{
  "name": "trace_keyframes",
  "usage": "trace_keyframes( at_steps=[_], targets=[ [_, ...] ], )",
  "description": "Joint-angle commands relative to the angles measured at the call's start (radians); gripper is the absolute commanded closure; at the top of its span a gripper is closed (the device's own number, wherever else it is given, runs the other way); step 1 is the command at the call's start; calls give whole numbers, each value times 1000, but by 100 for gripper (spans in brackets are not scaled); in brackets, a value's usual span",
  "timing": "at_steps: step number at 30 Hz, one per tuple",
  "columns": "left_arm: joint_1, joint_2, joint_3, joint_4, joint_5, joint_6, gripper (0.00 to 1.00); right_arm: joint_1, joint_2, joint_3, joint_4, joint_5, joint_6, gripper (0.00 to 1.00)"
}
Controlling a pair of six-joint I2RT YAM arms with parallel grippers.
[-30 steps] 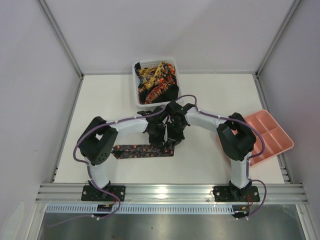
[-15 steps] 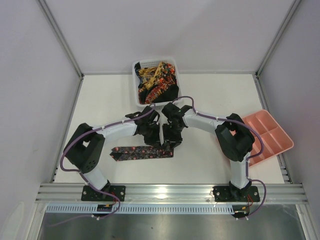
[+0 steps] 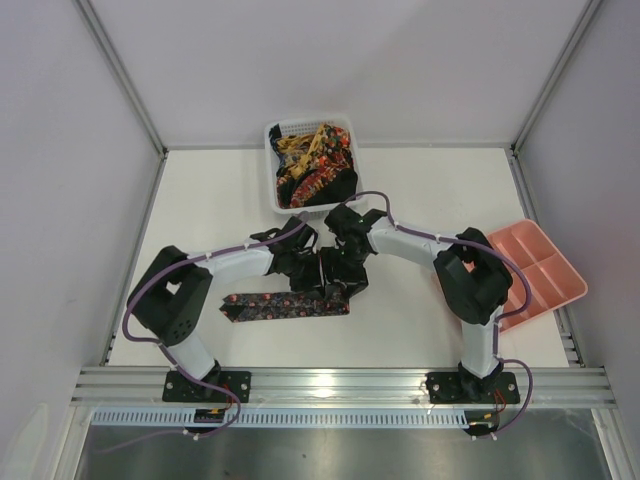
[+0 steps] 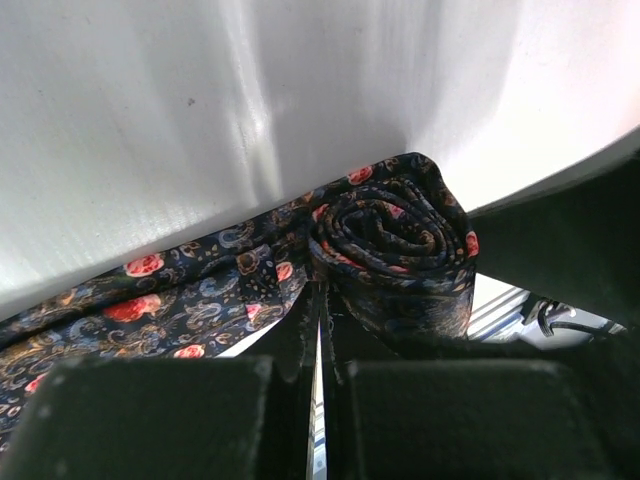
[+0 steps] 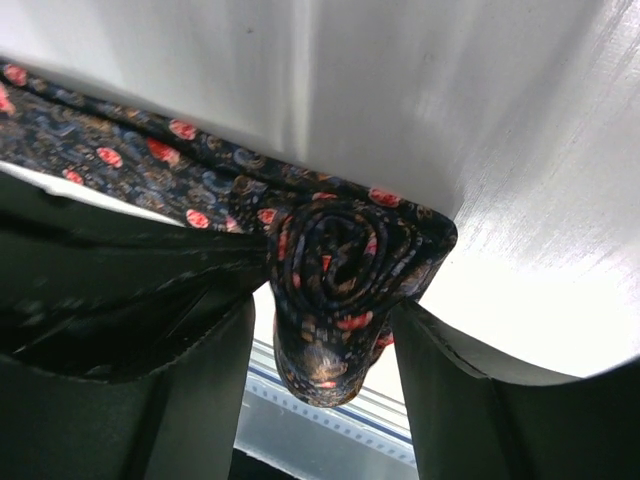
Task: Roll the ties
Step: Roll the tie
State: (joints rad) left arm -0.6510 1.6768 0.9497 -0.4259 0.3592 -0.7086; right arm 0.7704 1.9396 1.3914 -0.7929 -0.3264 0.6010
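the soft, springy tie roll (image 5: 345, 265) was judged best pinched across its flanks; the right claw (image 5: 325, 315) was spread around it, the left claw (image 4: 319, 325) shut at its 9 o'clock.

Several ties (image 3: 285, 305), one basket (image 3: 271, 175), one tray (image 3: 545, 255)

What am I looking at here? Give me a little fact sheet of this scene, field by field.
Tie being rolled: patterned tie, flat stretch to the left, right end wound up
Roll: tight spiral on the white table
Left gripper: shut, close by the roll
Right gripper: open, one finger either side of the roll
Basket: white mesh, far side, more ties heaped inside
Pink tray: at the table's right edge
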Motion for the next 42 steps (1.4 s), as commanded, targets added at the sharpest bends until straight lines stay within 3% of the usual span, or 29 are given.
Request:
trace_keyframes(
  at_steps=[1,17,27,36,42],
  targets=[
    [-4,8,4,50,40,-25,99,-3,-65,5,15,-31,-29,36],
    [-2,12,17,33,29,-12,99,-23,-105,5,1,-60,-69,32],
    [-2,-2,35,-46,-43,12,99,-13,-56,4,47,-119,-73,52],
    [-2,-6,35,-128,-137,29,99,18,21,20,72,-117,-60,56],
    [1,-78,-9,-160,-201,40,99,23,28,40,70,-111,-56,53]
  ],
)
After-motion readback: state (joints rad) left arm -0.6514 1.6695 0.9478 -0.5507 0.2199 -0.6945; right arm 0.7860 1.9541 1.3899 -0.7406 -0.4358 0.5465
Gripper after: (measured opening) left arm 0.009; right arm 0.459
